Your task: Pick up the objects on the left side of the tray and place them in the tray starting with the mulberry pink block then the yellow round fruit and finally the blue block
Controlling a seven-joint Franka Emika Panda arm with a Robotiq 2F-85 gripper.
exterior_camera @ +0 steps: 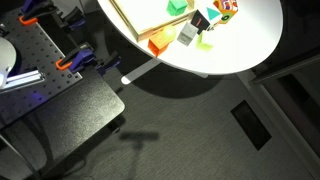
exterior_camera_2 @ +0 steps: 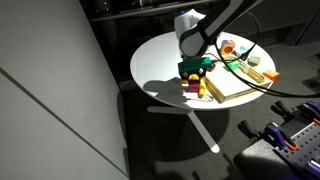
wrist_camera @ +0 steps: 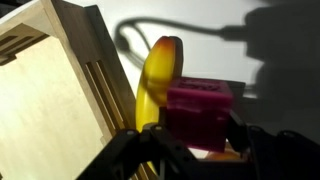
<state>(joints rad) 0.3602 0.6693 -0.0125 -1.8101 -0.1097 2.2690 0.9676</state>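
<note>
Evidently the first step is in hand: the gripper (wrist_camera: 195, 145) straddles the mulberry pink block (wrist_camera: 200, 108), low centre of the wrist view, beside the yellow round fruit (wrist_camera: 160, 75) and right of the tray (wrist_camera: 50, 100). Whether the jaws pinch it yet cannot be told. The next move calls for a firm grip and a lift over the rim. The fingertips are cut off below.

We've got the tray (wrist_camera: 45, 100) cut off at the wrist view's left edge, and the gripper (wrist_camera: 195, 140) hides the mulberry pink block (wrist_camera: 198, 105) along its base.

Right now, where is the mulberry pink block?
Wrist view: the mulberry pink block sits inside the gripper, just right of the yellow round fruit.
</note>
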